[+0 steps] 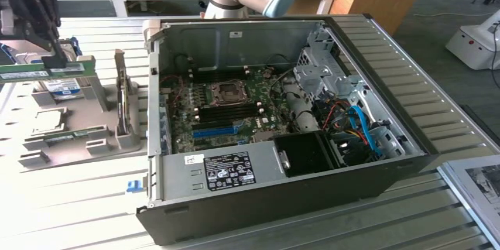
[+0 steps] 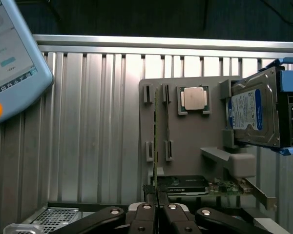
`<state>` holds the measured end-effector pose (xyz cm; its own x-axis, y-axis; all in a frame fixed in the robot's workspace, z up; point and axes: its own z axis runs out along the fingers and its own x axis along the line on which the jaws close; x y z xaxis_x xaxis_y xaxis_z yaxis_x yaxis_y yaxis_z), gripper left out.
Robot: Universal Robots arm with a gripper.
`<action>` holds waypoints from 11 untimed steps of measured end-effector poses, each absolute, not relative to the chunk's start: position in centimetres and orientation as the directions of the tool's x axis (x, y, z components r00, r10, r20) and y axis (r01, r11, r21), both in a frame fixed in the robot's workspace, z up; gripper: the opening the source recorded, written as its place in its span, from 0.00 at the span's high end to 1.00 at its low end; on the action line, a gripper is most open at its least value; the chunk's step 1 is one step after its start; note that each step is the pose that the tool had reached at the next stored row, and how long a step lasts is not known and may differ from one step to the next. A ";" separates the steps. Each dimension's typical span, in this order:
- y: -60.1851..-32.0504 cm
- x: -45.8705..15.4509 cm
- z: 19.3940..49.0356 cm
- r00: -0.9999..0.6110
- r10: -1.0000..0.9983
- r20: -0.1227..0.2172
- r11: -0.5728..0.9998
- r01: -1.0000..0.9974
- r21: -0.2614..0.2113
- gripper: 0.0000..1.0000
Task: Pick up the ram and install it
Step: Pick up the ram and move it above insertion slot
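The gripper (image 2: pixel 156 202) is showing closest, its jaws pinching the ram (image 2: pixel 156 141) and holding it edge-on above the grey tray (image 2: pixel 185 146), which is sitting near the edge of the surface (image 1: pixel 78 215) at the exterior view's left, just beside the open computer case (image 1: pixel 273 209). Carrying it well is probably meaning holding the stick level and clearing the case wall before squaring it to the motherboard (image 1: pixel 226 106). I am counting two memory sticks, one gripped and one spare stick (image 2: pixel 168 129) resting in the tray, plus one processor (image 2: pixel 194 99) and one hard drive (image 2: pixel 254 114).

Two sticks of ram (image 1: pixel 78 66) (image 1: pixel 70 134), one hard drive (image 2: pixel 251 114), one processor (image 2: pixel 194 99), one computer case (image 1: pixel 273 215).
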<state>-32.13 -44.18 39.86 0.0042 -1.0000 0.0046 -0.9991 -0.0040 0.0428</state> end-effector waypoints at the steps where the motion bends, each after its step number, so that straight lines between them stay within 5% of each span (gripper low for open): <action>1: -44.2 -31.9 39.9 0.004 -1.000 0.005 -0.004 -0.999 0.043 0.88; 11: -44.2 -29.6 39.9 0.004 -1.000 0.005 -0.004 -0.999 0.043 0.88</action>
